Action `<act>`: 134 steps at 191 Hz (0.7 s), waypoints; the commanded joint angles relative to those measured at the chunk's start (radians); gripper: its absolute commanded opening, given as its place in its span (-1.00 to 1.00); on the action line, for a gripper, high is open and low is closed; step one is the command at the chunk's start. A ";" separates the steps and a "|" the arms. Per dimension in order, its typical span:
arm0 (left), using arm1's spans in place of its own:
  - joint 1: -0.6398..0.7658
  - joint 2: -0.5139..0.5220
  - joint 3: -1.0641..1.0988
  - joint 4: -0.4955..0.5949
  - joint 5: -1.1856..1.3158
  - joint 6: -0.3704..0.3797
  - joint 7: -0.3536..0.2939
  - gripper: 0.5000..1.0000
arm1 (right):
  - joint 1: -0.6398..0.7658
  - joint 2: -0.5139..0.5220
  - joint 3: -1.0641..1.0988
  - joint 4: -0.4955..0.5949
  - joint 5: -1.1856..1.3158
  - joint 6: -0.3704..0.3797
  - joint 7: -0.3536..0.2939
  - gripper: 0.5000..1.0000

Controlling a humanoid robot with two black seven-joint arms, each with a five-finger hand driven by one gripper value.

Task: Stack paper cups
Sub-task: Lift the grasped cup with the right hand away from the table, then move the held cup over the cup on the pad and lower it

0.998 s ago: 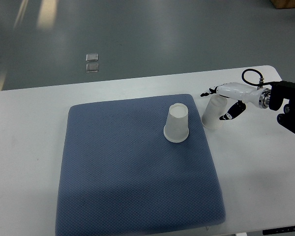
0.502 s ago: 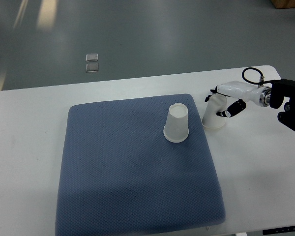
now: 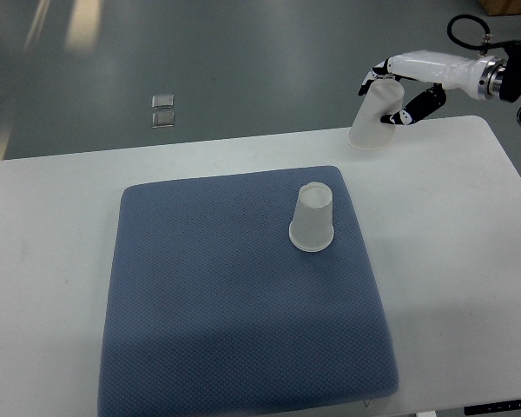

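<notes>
right hand (image 3: 399,87) is seen at the upper right, arm cut off by the right picture edge. fingers (image 3: 417,106) are wrapped around a held cup (image 3: 373,117), upside down, tilted, lifted clear over the far edge of the tabletop (image 3: 52,226). cup's closed end is partly hidden by the fingers. second cup (image 3: 313,221) is stood mouth-down on the blue mat (image 3: 234,313), near the mat's far right corner, well apart from the held one. mat's near edge is close to the tabletop's near edge. bare tabletop is left open on both sides of the mat. small clear object (image 3: 163,111) on the floor beyond, too small to identify.
</notes>
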 commanded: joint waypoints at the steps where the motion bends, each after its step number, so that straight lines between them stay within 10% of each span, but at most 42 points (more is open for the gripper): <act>1: 0.000 0.000 0.000 0.000 0.000 0.000 0.000 1.00 | 0.045 -0.015 0.000 0.054 0.006 0.039 -0.004 -0.77; 134: 0.000 0.000 0.000 0.000 0.000 0.000 0.000 1.00 | 0.082 -0.009 0.001 0.249 0.050 0.244 -0.037 -0.69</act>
